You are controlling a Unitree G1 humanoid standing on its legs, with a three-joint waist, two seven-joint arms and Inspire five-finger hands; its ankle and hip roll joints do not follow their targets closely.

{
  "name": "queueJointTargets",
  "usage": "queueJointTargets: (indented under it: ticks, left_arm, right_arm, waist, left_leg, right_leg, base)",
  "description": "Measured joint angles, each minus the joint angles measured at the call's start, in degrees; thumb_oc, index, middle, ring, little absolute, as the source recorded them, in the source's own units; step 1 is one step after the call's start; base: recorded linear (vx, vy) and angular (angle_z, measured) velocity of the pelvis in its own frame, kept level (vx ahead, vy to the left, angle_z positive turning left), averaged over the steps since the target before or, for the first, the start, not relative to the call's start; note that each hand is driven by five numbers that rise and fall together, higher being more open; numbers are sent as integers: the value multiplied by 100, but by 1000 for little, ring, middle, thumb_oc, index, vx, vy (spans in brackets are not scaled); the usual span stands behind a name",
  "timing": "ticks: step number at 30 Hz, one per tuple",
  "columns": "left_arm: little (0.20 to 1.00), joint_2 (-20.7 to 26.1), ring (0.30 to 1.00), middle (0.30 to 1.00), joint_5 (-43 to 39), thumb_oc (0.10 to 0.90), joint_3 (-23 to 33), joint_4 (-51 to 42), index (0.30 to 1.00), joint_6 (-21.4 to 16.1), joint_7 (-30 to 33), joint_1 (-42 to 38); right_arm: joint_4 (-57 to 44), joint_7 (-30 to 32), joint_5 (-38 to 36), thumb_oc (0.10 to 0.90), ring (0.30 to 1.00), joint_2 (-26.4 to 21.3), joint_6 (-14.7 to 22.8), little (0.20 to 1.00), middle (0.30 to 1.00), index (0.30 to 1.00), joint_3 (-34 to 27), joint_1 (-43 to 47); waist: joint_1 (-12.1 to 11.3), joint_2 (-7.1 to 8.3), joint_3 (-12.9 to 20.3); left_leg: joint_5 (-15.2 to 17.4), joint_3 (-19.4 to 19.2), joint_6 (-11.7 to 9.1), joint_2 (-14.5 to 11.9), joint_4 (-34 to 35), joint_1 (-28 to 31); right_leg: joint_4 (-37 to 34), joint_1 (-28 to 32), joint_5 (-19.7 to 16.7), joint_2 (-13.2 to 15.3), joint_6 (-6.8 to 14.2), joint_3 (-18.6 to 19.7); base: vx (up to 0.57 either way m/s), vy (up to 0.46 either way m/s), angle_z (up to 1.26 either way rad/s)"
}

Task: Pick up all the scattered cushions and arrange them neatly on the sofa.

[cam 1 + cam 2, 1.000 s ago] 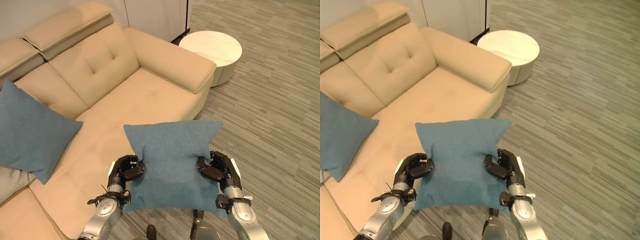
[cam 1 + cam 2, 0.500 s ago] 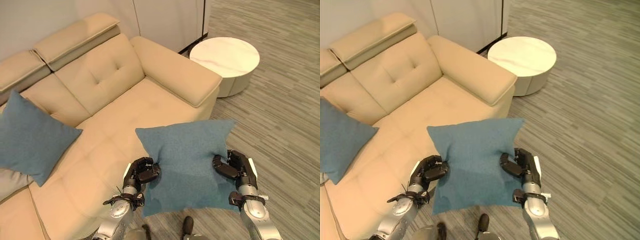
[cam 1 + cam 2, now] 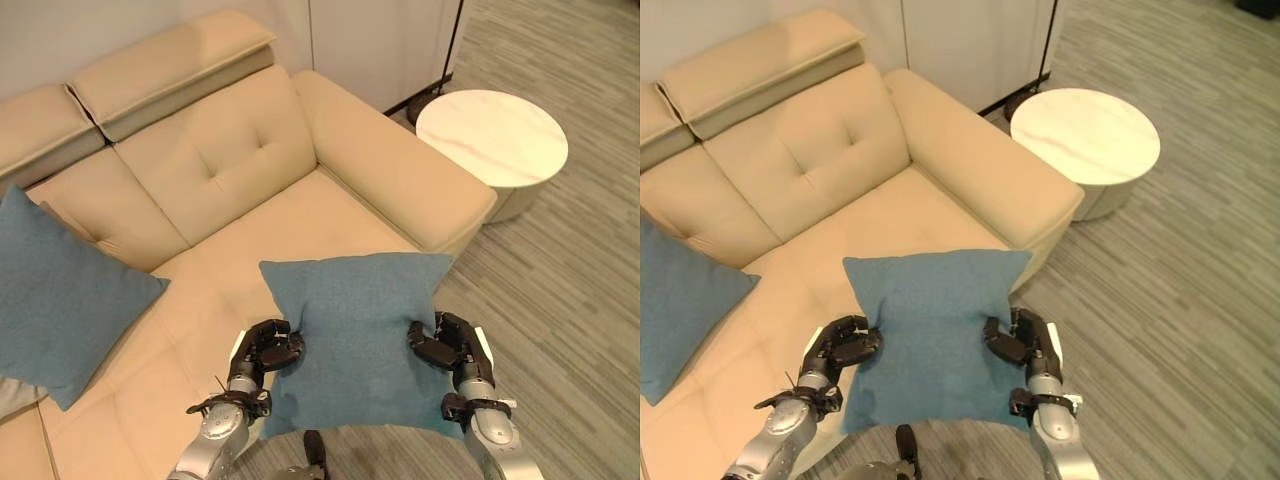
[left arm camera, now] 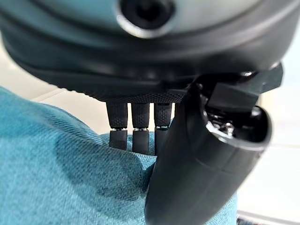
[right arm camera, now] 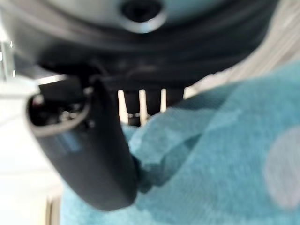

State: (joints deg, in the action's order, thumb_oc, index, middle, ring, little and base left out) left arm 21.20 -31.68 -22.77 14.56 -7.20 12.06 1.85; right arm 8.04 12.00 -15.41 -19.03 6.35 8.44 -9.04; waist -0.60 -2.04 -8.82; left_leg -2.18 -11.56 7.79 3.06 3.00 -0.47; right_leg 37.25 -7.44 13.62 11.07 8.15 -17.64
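Left hand: the dark left hand [image 3: 262,350] pinches the left edge of a square teal-blue fabric cushion [image 3: 358,335]; in its wrist view the thumb presses onto the top of the cloth and the fingers [image 4: 132,127] curl round behind the edge.
Right hand: the dark right hand [image 3: 448,348] clamps the cushion's right edge the same way, thumb on the top face, fingers [image 5: 133,108] wrapped behind the fabric.
Held cushion: it hangs between the two hands, top face towards the camera, upper corners spread wide. Its upper part lies over the front of the seat; its lower part hangs past the seat's front edge. Whether it touches the seat cannot be told.
Sofa: a beige leather sofa [image 3: 230,170] with tufted back pads and raised headrests; its padded armrest [image 3: 400,175] runs along the right of the seat.
Second cushion: another teal-blue fabric cushion [image 3: 55,285] leans upright against the sofa back on the left, well apart from the held one.
Side table: a round white marble-topped table [image 3: 492,140] stands just beside the armrest.
Floor: grey striped carpet [image 3: 570,300] lies right of the sofa and under the table.
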Motion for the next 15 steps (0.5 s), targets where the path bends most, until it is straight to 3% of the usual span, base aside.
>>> queueJointTargets:
  ticks: [2, 5, 6, 7, 8, 9, 11, 14, 15]
  left_arm:
    - [300, -14, 300, 300, 2, 400, 114, -36, 300, -5, -1, -26]
    - [300, -34, 300, 300, -34, 400, 156, -39, 300, -5, -1, 11]
    - [300, -23, 300, 300, -38, 400, 160, -17, 300, -5, -1, 36]
    - [300, -50, 300, 300, -39, 400, 177, 31, 300, -6, -2, 36]
    - [300, -89, 300, 300, -39, 400, 232, 98, 300, -4, -2, 32]
    - [300, 16, 300, 300, -39, 400, 210, 107, 300, 2, -8, 57]
    - [300, -238, 300, 300, -50, 400, 240, 78, 300, 6, -7, 277]
    - [300, -439, 300, 300, -40, 400, 25, 68, 300, 8, -43, 219]
    - [300, -564, 300, 300, -40, 400, -96, 65, 300, 8, -67, 202]
  right_arm:
    - [-5, -55, 22, 400, 300, 9, 1, 300, 300, 300, -4, 80]
    - [-2, -73, 46, 400, 300, -9, 0, 300, 300, 300, 8, 106]
    - [4, -101, 55, 400, 300, -3, 0, 300, 300, 300, 29, 117]
    - [15, -115, 59, 400, 300, -4, 0, 300, 300, 300, 33, 130]
    - [21, -159, 63, 400, 300, 27, 0, 300, 300, 300, 36, 142]
    - [30, -159, 64, 400, 300, 95, -4, 300, 300, 300, 17, 88]
    - [223, -156, 64, 400, 300, -81, -25, 300, 300, 300, 15, 344]
    - [272, -110, 64, 400, 300, -142, -33, 300, 300, 300, -228, 289]
    - [228, -62, 58, 400, 300, -232, -33, 300, 300, 300, -369, 152]
  waist:
    - [4, -82, -40]
    - [-20, -110, -60]
    - [-29, -87, -72]
    - [-37, -102, -71]
    - [30, -54, -81]
    - [110, 198, -87]
    - [60, -11, -62]
    - [158, 18, -54]
    - [248, 27, -43]
  left_leg:
    - [99, 340, -13, -93, 2, 134]
    - [152, 435, -98, -228, -11, 268]
    - [267, 463, -262, -334, -36, 373]
    - [398, 595, -283, -440, -44, 412]
    - [545, 890, -505, -596, -78, 444]
    - [657, 999, -722, -546, -115, 569]
    - [670, 873, -819, -961, -274, 584]
    - [255, 1084, -1073, -1258, -680, 307]
    - [-12, 1301, -1379, -1285, -1005, 120]
  right_leg:
    - [97, -656, 124, -122, -228, 191]
    - [-787, -1098, 42, 3, -304, 218]
    - [-1447, -1242, -376, 41, -360, 283]
    - [-1668, -1329, -549, -61, -337, 558]
    - [-2430, -1327, -1005, -402, -130, 1570]
    - [-2964, -1118, -2107, -501, -303, 1974]
    - [-2693, -1128, -1846, -891, -613, 1818]
    - [-2989, -676, -1673, -1018, -757, 1265]
    - [-3238, -400, -1604, -953, -788, 911]
  base:
    - [163, -98, 60]
    - [155, -106, 64]
    - [279, -198, 61]
    - [211, -154, 91]
    - [140, -173, 120]
    - [117, -255, 100]
    - [113, -336, 30]
    - [67, -337, 82]
    - [-7, -216, 112]
